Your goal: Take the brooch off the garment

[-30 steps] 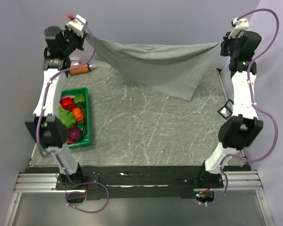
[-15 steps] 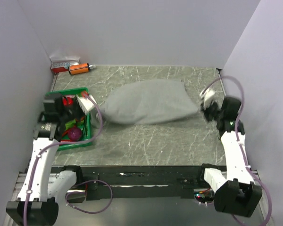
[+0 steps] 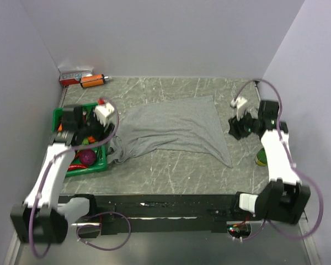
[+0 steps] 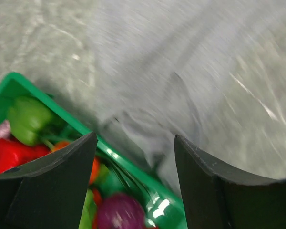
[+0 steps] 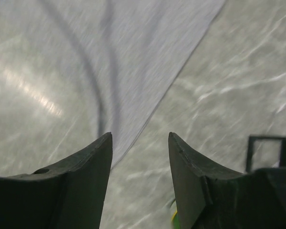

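Note:
The grey garment (image 3: 174, 128) lies spread and rumpled on the table, its left end bunched beside the green crate. My left gripper (image 3: 102, 128) hovers over the crate's right rim at that bunched end. In the left wrist view it (image 4: 135, 138) is open, and nothing sits between the fingers above the garment (image 4: 171, 71). My right gripper (image 3: 235, 128) hangs just off the garment's right edge. In the right wrist view it (image 5: 140, 136) is open and empty, with the garment's hem (image 5: 133, 47) ahead of it. The brooch is out of view in every frame.
The green crate (image 3: 94, 168) of toy vegetables stands at the left, its rim (image 4: 133, 167) under my left gripper. An orange item (image 3: 92, 80) and a red-white box (image 3: 74, 75) lie at the back left. A yellow-green object (image 3: 261, 160) sits by the right arm.
Both arms came down from the back, where they held the garment stretched in the air. Both grippers opened and let it go, and it now lies on the table.

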### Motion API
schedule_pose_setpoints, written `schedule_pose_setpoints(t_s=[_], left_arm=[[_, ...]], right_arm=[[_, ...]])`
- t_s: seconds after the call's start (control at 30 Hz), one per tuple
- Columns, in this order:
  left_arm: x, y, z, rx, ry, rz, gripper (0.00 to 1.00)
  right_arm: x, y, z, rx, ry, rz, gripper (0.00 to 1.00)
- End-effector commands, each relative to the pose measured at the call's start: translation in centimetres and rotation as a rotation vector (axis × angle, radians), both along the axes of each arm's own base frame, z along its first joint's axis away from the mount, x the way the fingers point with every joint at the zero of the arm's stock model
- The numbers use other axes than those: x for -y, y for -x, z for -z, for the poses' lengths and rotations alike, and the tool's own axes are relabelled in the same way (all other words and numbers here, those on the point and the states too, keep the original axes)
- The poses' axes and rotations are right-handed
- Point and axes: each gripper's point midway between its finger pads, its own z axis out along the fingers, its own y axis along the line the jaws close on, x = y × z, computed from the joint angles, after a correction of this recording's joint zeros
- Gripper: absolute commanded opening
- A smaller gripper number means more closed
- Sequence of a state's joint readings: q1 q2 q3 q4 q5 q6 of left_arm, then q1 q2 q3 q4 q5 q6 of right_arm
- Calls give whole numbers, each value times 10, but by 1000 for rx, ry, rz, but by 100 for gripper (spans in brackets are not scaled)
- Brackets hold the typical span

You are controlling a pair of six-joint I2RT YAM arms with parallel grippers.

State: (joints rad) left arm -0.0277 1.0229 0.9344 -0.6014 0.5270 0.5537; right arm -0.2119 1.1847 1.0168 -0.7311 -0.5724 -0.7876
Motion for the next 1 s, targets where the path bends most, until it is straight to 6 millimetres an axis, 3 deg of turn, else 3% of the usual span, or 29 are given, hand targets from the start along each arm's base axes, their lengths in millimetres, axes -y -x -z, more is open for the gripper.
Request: schedule_pose_setpoints(t_s=[0.0,0.03,0.07,0.13,0.17,0.27,0.33,0.43,0.57,0.7,0.87,0.97], left_arm=[[-6,-77,-26,62,105,-183,72],[-5,-87,-28,58,118,-195,70],[-5,-99,-11,14,112,-203,69],[-5,-114,-5,-1,98,-198,65],[-6,-119,18,-68,78,-197,63],[-4,-130,32,-119,63,-186,56],[10,-129,22,-111,100,-126,55],[47,-107,18,-124,153,41,55],[94,-80,49,-249,151,179,51],[133,-64,83,-349,120,254,49],[140,-76,127,-406,12,189,47],[136,-90,133,-397,-26,126,44]], right_arm=[[6,-63,-29,51,-75,65,58],[5,-70,-29,59,-60,44,59],[5,-76,-21,41,-52,31,60],[2,-82,-20,49,-15,-29,61],[-5,-77,-8,-2,-10,-70,61],[-12,-70,12,-46,64,-170,61],[-14,-59,27,-74,88,-205,60],[-19,-48,46,-101,133,-246,61],[-18,-47,75,-175,199,-229,61],[-23,-63,79,-187,172,-199,60],[-37,-82,71,-228,107,-181,59],[-43,-92,60,-207,84,-185,59]])
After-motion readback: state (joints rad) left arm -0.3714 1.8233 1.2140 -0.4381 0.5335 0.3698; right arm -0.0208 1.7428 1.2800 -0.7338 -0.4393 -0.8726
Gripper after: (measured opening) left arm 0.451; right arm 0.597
